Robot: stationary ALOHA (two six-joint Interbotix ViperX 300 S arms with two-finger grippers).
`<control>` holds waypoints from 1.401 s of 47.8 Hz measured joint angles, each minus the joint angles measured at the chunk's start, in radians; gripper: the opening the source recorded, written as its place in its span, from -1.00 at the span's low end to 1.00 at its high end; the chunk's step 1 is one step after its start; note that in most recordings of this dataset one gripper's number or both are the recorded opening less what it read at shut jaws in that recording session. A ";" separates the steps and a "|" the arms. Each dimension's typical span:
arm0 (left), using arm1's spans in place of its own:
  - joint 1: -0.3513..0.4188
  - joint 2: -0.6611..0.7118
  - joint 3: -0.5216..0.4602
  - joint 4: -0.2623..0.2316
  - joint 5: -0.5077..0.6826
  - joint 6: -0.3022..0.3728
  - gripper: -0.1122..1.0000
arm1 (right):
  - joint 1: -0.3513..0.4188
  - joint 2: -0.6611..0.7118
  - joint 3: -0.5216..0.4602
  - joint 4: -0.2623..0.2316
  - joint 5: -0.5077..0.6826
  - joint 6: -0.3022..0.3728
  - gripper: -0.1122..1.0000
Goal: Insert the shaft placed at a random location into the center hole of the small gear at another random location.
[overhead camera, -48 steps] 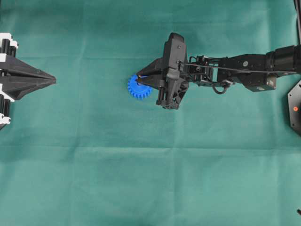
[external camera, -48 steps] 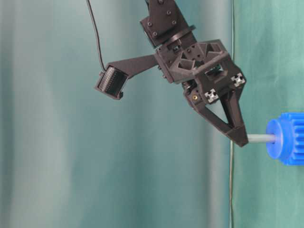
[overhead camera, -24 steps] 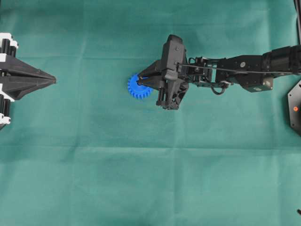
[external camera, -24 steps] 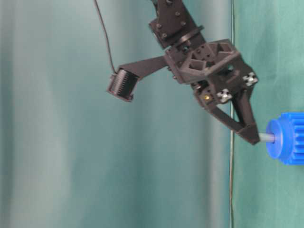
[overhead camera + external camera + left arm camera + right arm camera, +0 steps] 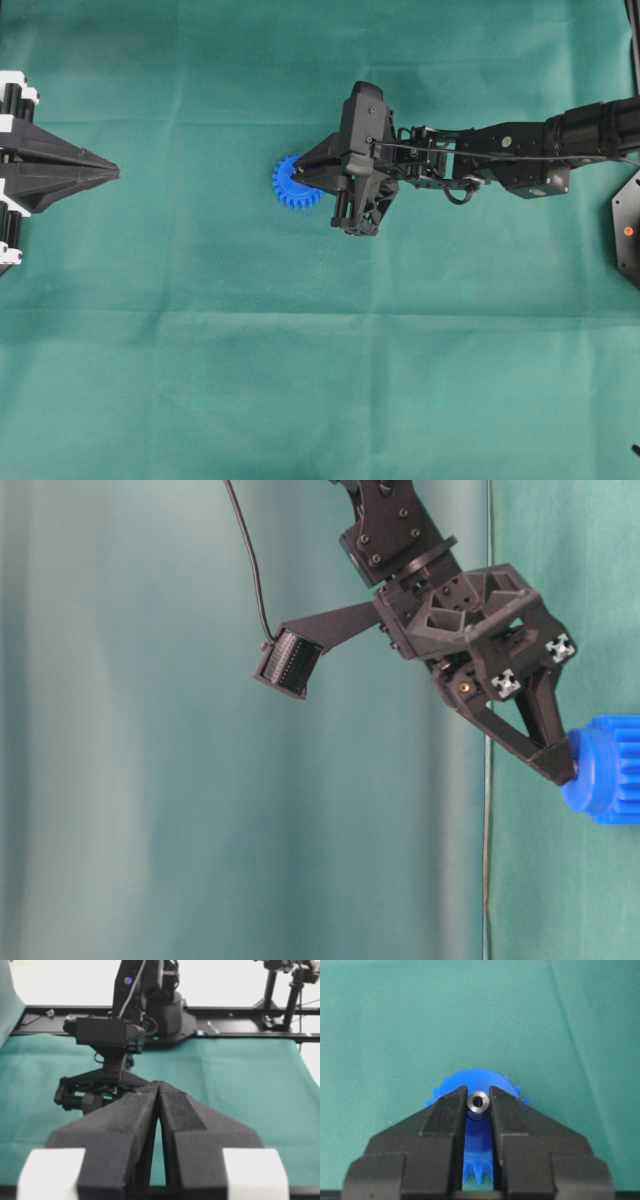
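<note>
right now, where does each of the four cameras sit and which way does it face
Overhead: above, facing down on the green cloth; both arms show.
Table-level: low, side-on; right gripper at the small gear.
Left wrist: along the shut left gripper toward the right arm.
Right wrist: down its fingers clamping the shaft.
Shared: gear and right gripper, overhead and table-level.

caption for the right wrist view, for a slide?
Right end effector shut on the silver shaft, seen end-on over the blue small gear on green cloth.
</note>
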 measured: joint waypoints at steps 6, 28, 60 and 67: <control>0.000 -0.002 0.002 0.000 0.000 0.000 -0.79 | 0.002 0.000 -0.002 0.000 0.000 0.000 -0.55; 0.000 0.000 0.002 0.000 0.000 0.000 -0.79 | 0.005 0.000 -0.014 0.000 0.003 0.000 0.84; -0.002 0.000 0.002 0.002 0.000 0.000 -0.79 | 0.011 -0.273 0.035 0.000 0.163 0.000 0.69; -0.002 0.000 0.002 0.000 0.000 0.000 -0.79 | 0.006 -0.334 0.097 0.000 0.163 0.000 0.69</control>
